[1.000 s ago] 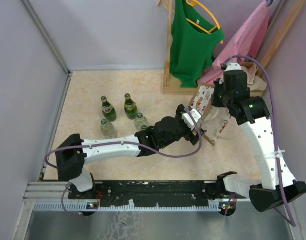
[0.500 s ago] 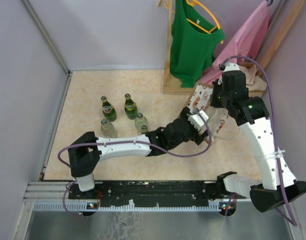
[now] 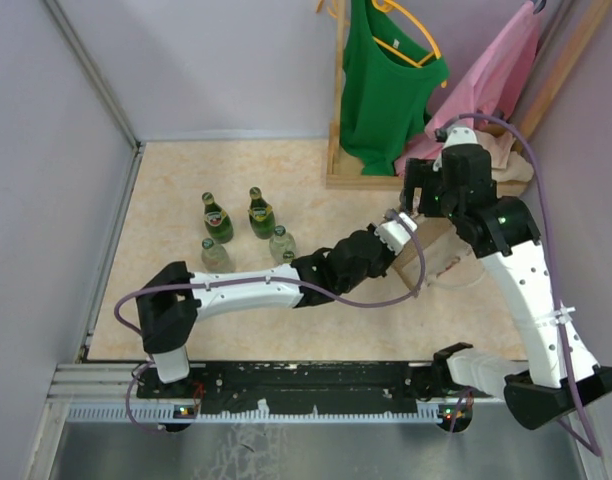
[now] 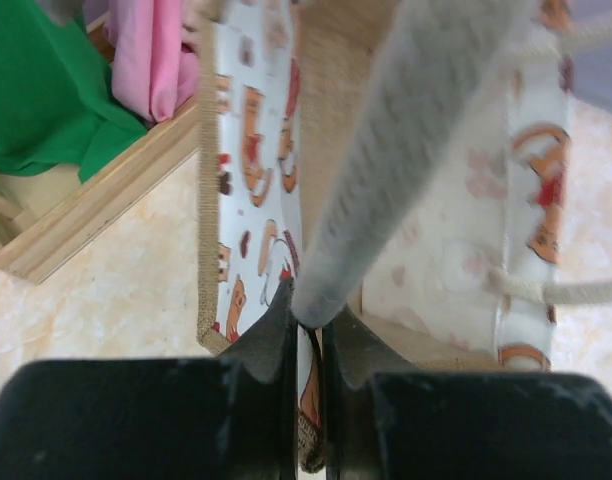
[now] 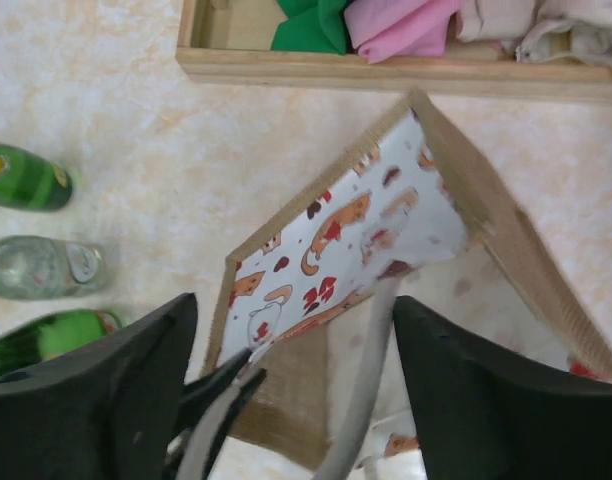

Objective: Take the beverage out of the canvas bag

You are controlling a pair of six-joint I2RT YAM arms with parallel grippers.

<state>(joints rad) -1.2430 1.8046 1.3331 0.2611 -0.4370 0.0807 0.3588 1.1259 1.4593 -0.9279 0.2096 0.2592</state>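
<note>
Left gripper (image 4: 308,318) newly clamped on canvas bag (image 4: 251,170) rim; right gripper (image 5: 296,305) open above.

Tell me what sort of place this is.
Probably a staged robot test booth: plain panel walls box in the tabletop, a mounting rail runs along the near edge, and bottles and hung shirts serve as props.

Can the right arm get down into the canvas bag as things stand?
Probably yes. The right tool hangs open just above the canvas bag, and the left tool is shut on its rim, steadying it. A pale rope handle crosses over the bag, though, and could snag.
</note>
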